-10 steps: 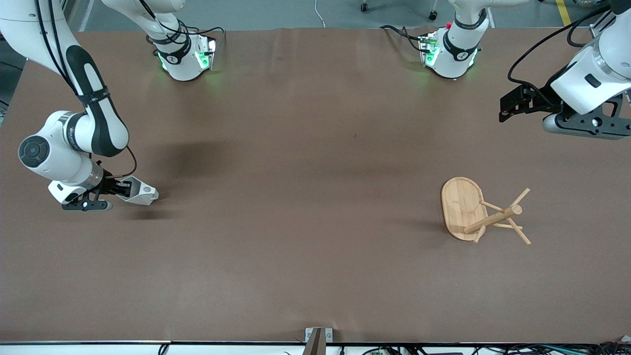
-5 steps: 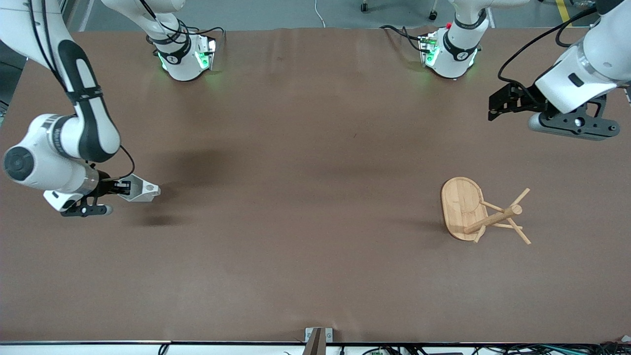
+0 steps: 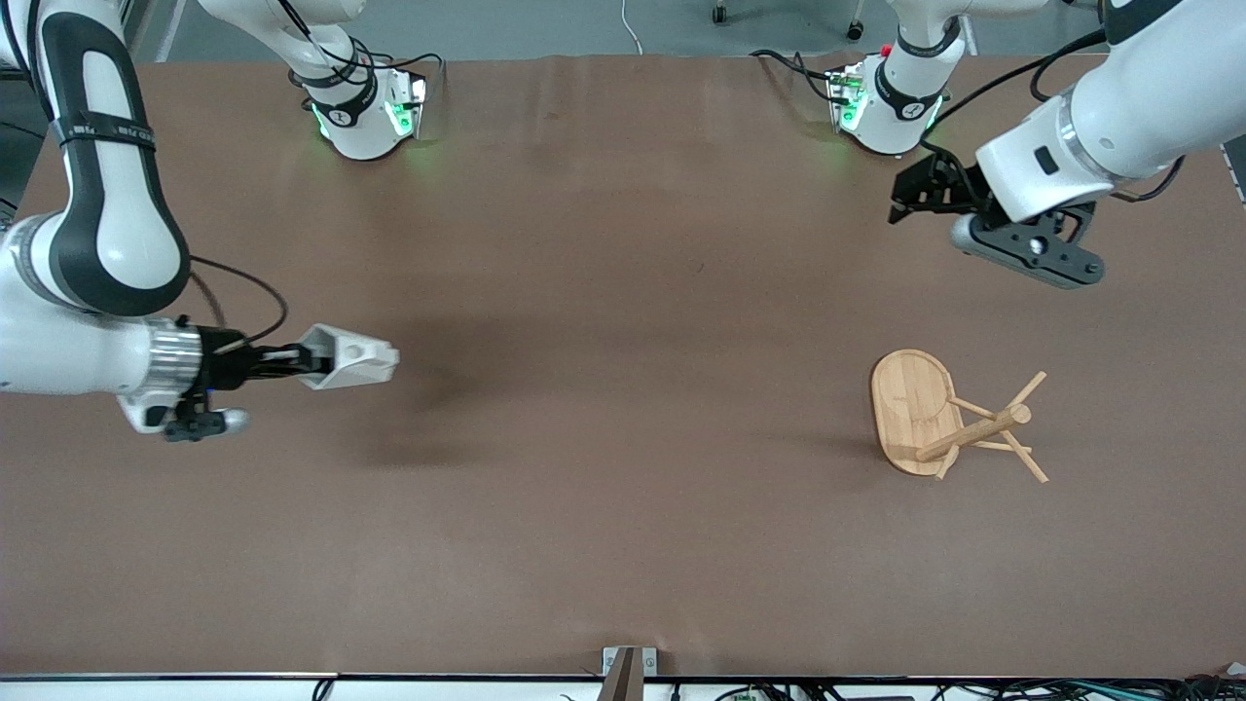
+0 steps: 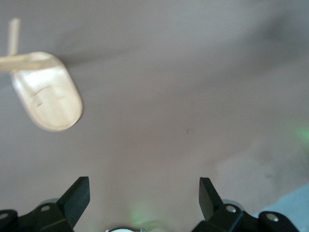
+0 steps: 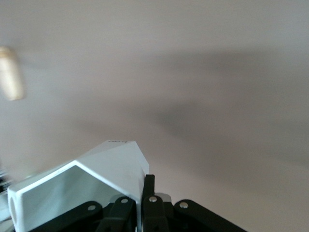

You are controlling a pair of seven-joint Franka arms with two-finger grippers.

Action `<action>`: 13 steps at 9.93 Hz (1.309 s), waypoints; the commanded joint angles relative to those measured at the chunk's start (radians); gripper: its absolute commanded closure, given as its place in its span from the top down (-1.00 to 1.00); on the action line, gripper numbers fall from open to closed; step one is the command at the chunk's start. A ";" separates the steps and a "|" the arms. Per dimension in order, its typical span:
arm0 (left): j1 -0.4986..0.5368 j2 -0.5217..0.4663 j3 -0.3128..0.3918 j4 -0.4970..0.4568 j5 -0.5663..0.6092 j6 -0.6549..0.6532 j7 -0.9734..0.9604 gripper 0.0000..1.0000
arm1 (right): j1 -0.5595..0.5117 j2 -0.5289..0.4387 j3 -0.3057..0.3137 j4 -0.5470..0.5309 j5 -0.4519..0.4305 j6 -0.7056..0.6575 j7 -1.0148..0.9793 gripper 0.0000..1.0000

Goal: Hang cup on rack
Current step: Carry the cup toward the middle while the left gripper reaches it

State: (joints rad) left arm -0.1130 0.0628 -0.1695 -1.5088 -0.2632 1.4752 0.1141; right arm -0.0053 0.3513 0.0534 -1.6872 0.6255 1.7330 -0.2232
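Note:
The white faceted cup (image 3: 348,357) is held in the air by my right gripper (image 3: 310,360), over the table at the right arm's end. In the right wrist view the fingers (image 5: 148,191) are shut on the cup's wall (image 5: 82,186). The bamboo rack (image 3: 910,404) is at the left arm's end; it stands upright on its oval base, post pointing up. My left gripper (image 3: 910,200) is open and empty in the air, near the left arm's base. The left wrist view shows the rack's oval base (image 4: 48,99) past the open fingers (image 4: 77,195).
The brown table (image 3: 623,292) is bare between cup and rack. Both arm bases (image 3: 365,112) stand along the edge farthest from the front camera. A small metal bracket (image 3: 628,667) sits at the nearest edge. A blurred bamboo piece (image 5: 10,72) shows in the right wrist view.
My right gripper has lifted the cup and carried it toward the table's middle. My left gripper has moved toward the table's middle, staying open.

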 commanded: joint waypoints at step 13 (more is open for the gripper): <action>-0.138 0.150 -0.285 -0.034 -0.128 0.511 0.208 1.00 | 0.318 0.054 0.025 -0.006 0.738 -0.096 0.041 -0.98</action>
State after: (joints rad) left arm -0.2307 0.1870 -0.4521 -1.5282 -0.3887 1.9351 0.3092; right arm 0.2971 0.4101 0.0812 -1.6876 1.3247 1.6373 -0.2018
